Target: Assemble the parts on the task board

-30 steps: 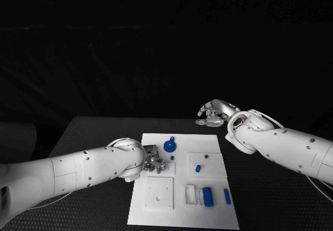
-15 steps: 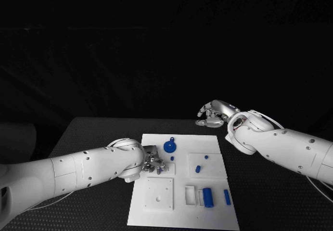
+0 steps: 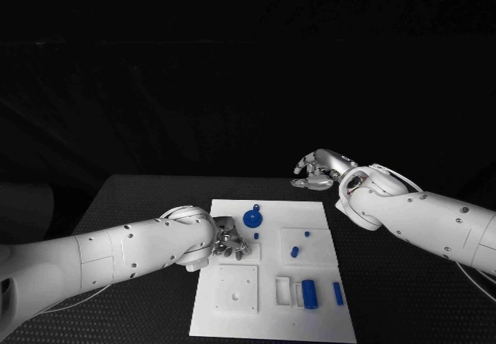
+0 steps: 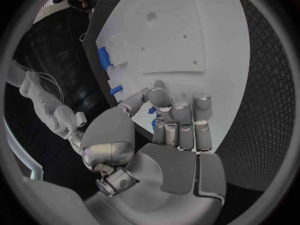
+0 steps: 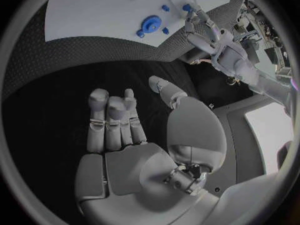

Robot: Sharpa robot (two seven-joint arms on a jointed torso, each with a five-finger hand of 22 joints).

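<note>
The white task board [image 3: 236, 322] lies in the middle of the black table. On it are a blue gear-like part [image 3: 253, 216], three small blue pegs [image 3: 294, 251], a blue cylinder [image 3: 309, 294] and a slim blue bar [image 3: 338, 292]. My left hand [image 3: 229, 242] hovers over the board's left side with its fingers [image 4: 180, 127] curled down. A small blue piece [image 4: 152, 110] peeks out between thumb and fingers; whether it is gripped is unclear. My right hand [image 3: 315, 172] hovers beyond the board's far edge, holding nothing, fingers [image 5: 112, 122] stretched side by side, thumb apart.
A square white raised plate [image 3: 238, 287] and a small white block [image 3: 282, 288] sit on the board's near half. Black table [image 3: 413, 301] surrounds the board. The right wrist view shows the gear [image 5: 149, 23] and the left arm [image 5: 219, 42] across the board [image 5: 100, 10].
The left hand's fingers have barely moved. The right arm has stayed still.
</note>
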